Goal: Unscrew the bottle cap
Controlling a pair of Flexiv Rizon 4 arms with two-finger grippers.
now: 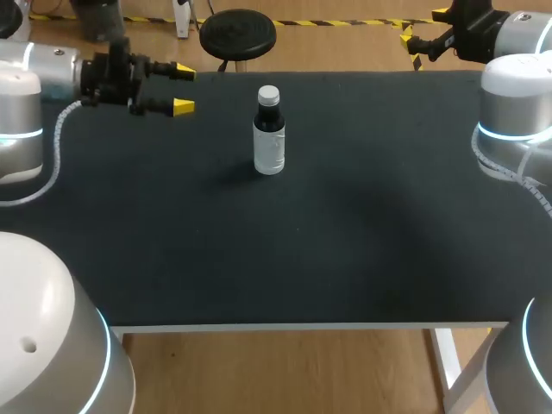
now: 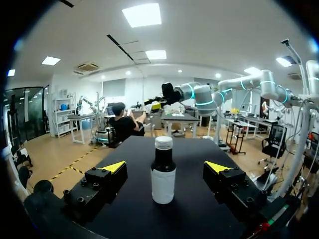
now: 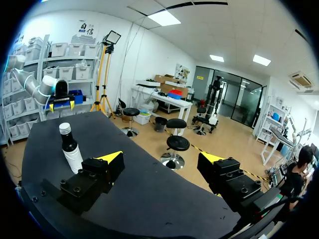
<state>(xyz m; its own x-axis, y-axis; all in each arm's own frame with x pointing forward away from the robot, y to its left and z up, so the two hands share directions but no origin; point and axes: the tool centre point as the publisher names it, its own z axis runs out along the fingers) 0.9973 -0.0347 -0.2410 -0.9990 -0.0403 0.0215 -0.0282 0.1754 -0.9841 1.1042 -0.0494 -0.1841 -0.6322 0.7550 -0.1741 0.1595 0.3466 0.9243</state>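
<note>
Bottle (image 1: 269,138): upright on table (image 1: 345,250), cap (image 1: 268,93) on.
Left gripper (image 1: 183,89): spread wide, empty, near bottle.
Right gripper (image 3: 162,157): spread wide, empty, well apart.

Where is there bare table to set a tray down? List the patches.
The whole near half of the table, from the bottle to the front edge, is bare. So is the stretch right of the bottle toward the right arm. Crowded: far left, where the open left jaws face the bottle.
</note>
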